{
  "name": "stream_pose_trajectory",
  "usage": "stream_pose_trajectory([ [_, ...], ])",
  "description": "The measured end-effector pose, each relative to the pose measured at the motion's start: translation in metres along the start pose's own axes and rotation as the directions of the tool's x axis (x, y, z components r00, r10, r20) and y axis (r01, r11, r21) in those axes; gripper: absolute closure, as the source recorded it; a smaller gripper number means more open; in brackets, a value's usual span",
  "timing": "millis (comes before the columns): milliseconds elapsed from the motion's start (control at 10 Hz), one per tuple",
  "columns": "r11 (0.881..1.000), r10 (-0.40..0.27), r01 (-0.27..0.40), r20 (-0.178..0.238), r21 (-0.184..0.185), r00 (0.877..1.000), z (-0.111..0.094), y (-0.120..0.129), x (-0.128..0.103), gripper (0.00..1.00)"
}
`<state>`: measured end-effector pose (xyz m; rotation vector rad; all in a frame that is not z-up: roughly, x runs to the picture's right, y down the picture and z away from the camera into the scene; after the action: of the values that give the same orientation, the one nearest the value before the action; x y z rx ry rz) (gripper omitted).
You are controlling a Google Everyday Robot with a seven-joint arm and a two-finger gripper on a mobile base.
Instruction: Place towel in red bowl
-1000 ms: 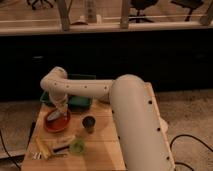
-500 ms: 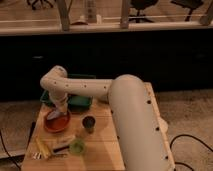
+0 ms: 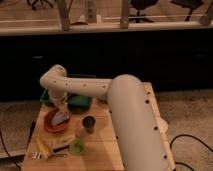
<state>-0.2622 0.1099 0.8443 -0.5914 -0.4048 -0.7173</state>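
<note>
towel [image 3: 61, 117] lies inside the red bowl [image 3: 50, 125] on the wooden bench [image 3: 102, 145], gripper [image 3: 60, 106] directly above it, a dark cup [image 3: 88, 123] and green tray [image 3: 80, 101] near.

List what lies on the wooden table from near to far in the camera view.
Small light-green round cup → dark cylindrical cup → round red bowl holding the pale towel → pincer above the bowl's far edge → green rectangular tray at the back.

gripper [image 3: 60, 106] above bowl [image 3: 50, 125], towel [image 3: 61, 117] inside, cup [image 3: 88, 123] right
</note>
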Motion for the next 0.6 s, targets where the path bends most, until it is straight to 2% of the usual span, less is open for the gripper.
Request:
stream_pose_trajectory([
  [200,1.000,-0.015,0.015,0.000,0.000,1.000,-0.0045,0.0031,-0.0073,0.26],
  [400,1.000,-0.019,0.019,0.001,0.003,1.000,-0.0079,0.0040,-0.0093,0.20],
  [600,1.000,-0.027,0.027,0.005,0.003,1.000,-0.0109,0.0045,-0.0117,0.20],
])
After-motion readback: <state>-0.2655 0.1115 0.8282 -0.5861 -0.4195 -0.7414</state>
